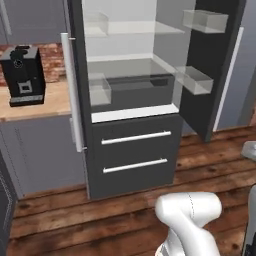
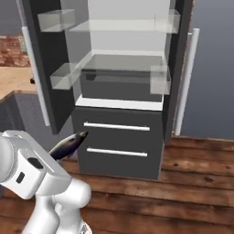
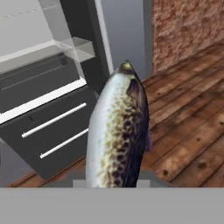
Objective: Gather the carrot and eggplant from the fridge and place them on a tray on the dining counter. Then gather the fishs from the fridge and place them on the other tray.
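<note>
One fish (image 3: 117,131) in low hand (image 3: 114,183)

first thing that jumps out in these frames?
The fish: a silvery, brown-speckled body filling the middle of the hand view, rising from the shut gripper, its tip also poking past the white arm in the right base view. Behind it stands the fridge with both doors swung open, clear shelves and door bins looking bare, the two drawers below shut.
</note>
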